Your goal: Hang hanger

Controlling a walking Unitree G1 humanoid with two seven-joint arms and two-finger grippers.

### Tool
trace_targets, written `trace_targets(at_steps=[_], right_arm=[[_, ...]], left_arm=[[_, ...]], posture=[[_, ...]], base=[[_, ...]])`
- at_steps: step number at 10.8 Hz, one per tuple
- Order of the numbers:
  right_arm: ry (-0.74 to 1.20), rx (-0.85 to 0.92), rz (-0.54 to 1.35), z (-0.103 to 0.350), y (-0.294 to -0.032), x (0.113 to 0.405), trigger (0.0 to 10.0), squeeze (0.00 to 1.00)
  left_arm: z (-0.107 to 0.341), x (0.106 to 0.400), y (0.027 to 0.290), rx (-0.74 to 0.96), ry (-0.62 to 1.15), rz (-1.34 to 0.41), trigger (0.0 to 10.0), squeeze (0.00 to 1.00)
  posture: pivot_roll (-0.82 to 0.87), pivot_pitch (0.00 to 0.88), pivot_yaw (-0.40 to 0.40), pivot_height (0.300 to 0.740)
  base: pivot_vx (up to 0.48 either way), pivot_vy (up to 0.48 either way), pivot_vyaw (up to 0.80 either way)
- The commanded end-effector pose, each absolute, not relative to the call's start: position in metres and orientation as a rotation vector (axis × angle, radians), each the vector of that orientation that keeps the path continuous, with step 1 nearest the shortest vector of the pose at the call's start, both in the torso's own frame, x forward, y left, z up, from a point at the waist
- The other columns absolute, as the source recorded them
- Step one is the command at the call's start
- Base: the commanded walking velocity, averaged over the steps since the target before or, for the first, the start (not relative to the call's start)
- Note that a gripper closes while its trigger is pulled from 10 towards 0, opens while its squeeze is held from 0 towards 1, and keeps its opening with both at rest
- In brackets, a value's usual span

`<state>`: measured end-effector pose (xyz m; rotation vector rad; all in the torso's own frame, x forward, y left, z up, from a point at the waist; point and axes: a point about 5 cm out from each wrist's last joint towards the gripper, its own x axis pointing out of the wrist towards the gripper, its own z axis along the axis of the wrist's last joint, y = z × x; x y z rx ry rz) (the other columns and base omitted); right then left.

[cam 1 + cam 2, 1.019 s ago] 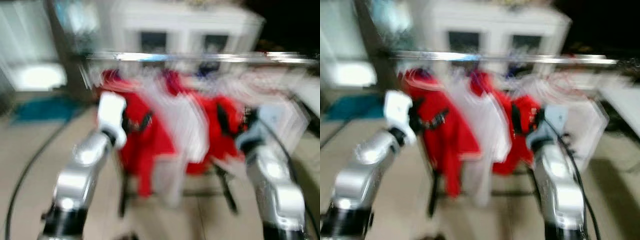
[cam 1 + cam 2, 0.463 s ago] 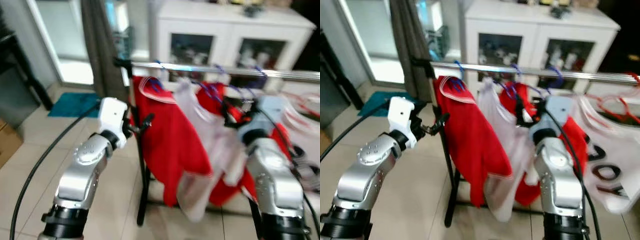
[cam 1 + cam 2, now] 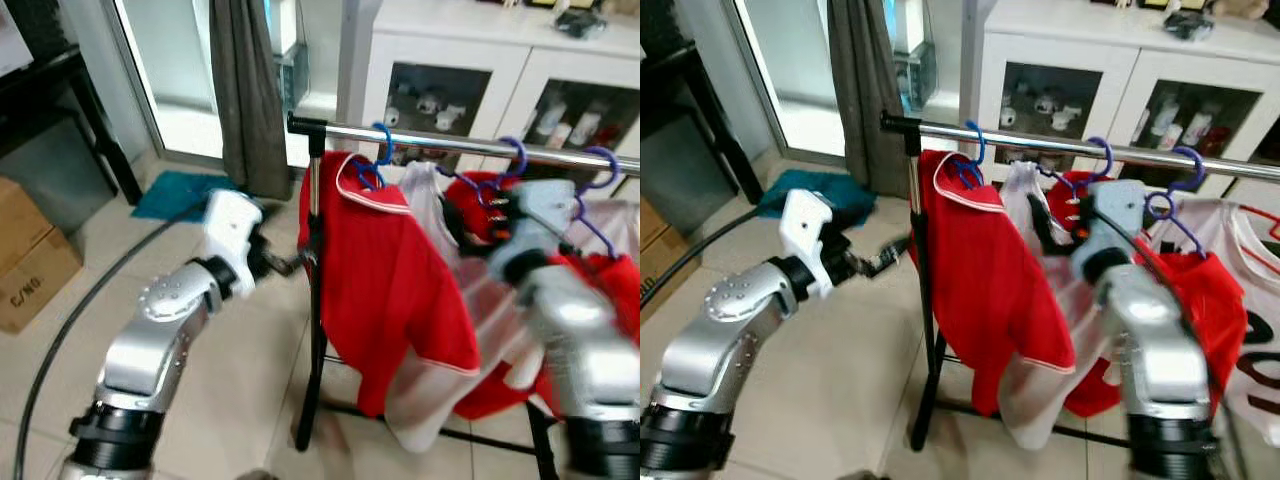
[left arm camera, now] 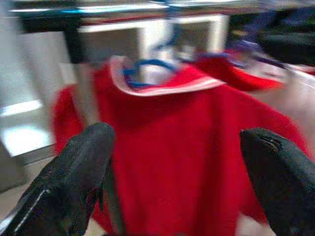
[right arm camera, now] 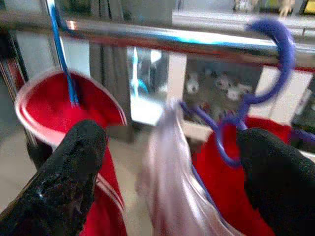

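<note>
Right claw (image 3: 1055,232) is reaching wide and empty among the garments in the eye view, while its wrist view is showing the purple hanger (image 5: 256,93), probably light, stiff and best gripped at the neck, hooking the rail (image 5: 147,37).

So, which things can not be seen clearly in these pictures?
- Right gripper: fingers apart in the right wrist view; in the eye views the blurred right arm covers them.
- Rail: its right end is cut off by the frame edge.
- White garment: its hanger hook is hidden among the purple hangers.
- Cabinet: the items behind the glass are too small.
- Left gripper: open; the red shirt beyond is blurred.
</note>
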<state>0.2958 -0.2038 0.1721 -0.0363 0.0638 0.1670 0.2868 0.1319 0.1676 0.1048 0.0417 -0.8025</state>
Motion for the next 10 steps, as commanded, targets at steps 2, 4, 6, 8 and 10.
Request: trace_targets(at_steps=[2, 4, 6, 8, 10], right_arm=[[0.113, -0.025, 0.162, 0.175, -0.217, 0.301, 10.0, 0.0], [0.196, -0.038, 0.204, 0.175, -0.229, 0.317, 10.0, 0.0], [0.218, -0.085, 0.178, 0.183, -0.25, 0.349, 10.0, 0.0], [0.238, -0.133, 0.133, 0.187, -0.266, 0.369, 10.0, 0.0], [0.273, -0.129, 0.143, 0.185, -0.268, 0.379, 10.0, 0.0]], left_arm=[[0.173, 0.283, 0.128, 0.137, 0.055, -0.939, 10.0, 0.0], [0.178, 0.283, 0.121, 0.135, 0.087, -1.108, 10.0, 0.0], [0.185, 0.291, 0.114, 0.16, 0.095, -1.193, 10.0, 0.0], [0.189, 0.295, 0.11, 0.173, 0.087, -1.208, 10.0, 0.0], [0.189, 0.295, 0.11, 0.169, 0.09, -1.216, 10.0, 0.0]], posture=[[-0.12, 0.0, -0.023, 0.74], [-0.13, 0.0, -0.017, 0.74], [-0.15, 0.0, -0.002, 0.74], [-0.14, 0.0, -0.004, 0.74], [-0.14, 0.0, -0.01, 0.74]], base=[[0.0, 0.0, 0.0], [0.0, 0.0, 0.0], [0.0, 0.0, 0.0], [0.0, 0.0, 0.0], [0.0, 0.0, 0.0]])
